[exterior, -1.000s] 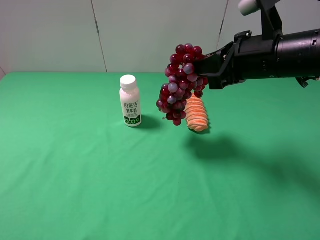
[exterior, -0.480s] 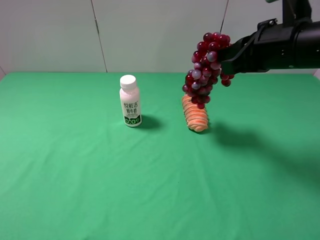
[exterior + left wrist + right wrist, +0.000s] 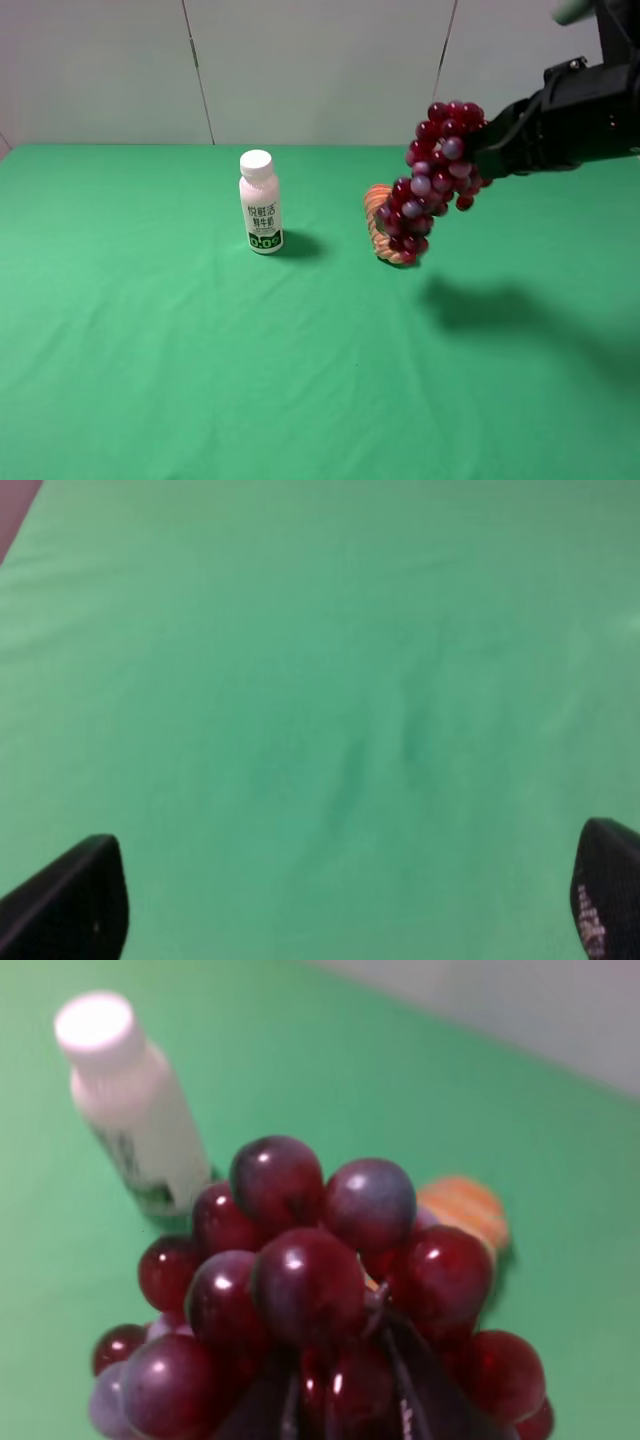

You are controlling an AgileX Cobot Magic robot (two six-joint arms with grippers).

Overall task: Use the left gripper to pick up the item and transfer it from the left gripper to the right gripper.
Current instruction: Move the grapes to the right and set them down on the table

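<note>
I have the bunch of grapes [image 3: 432, 185] in the right gripper [image 3: 487, 150], whose jaws are closed on the upper end of the bunch. The black arm reaches in from the right side. The grapes hang clear of the green worktop [image 3: 150, 360], up in the air over its far right part, and the bunch trails down and to the left from the jaws. On my right wrist camera the dark red and purple grapes [image 3: 310, 1290] fill the lower part of the view, crowded tight against the gripper.

From the high camera the bunch's lower end overlaps the orange ridged roll [image 3: 375, 212], which lies on the worktop toward the far edge. I cannot tell whether the two touch. A white bottle [image 3: 260, 203] stands upright with its cap on, to the left of the roll and well apart from it, also near the far edge. The bunch and arm throw a dark shadow [image 3: 480, 300] on the cloth, nearer to me than the roll.

The left gripper [image 3: 340, 905] is spread wide with nothing between its black fingertips [image 3: 75, 900]. It looks down at bare green cloth.
</note>
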